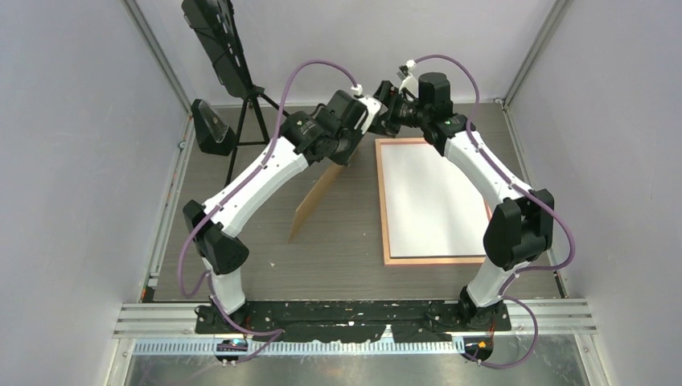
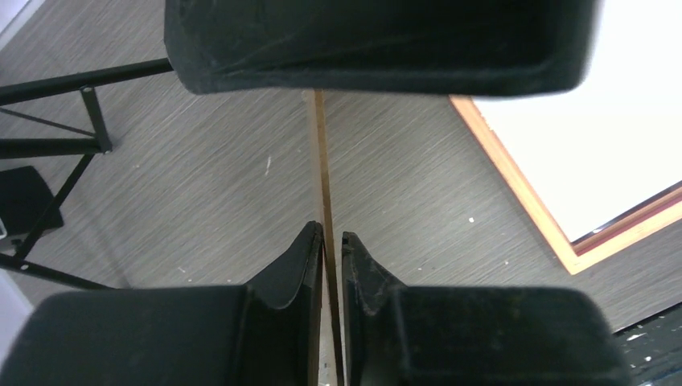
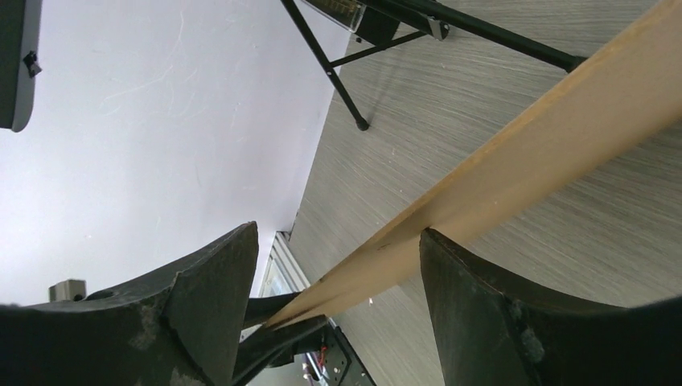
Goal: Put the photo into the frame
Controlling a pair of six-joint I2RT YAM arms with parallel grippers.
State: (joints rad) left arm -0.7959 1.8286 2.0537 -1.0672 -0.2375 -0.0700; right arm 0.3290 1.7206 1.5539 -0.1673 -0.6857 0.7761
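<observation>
I am running this from afar, and it reads as a robotics lab test cell. Plain pale panels (image 1: pixel 72 161) close in a grey wood-grain table (image 1: pixel 338 241) on the left, right and far sides. Aluminium rails (image 1: pixel 153 318) run along the near edge. A black tripod (image 1: pixel 241 141) at the far left carries a black device (image 1: pixel 215 36). The white left arm (image 1: pixel 249 181) and right arm (image 1: pixel 482 165) are bolted near me, trailing purple cables (image 1: pixel 322 63).

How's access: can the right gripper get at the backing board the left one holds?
Probably yes. The right gripper is open and the backing board appears to run between its fingers; the left gripper clamps it on edge, nothing else in the way.
</observation>
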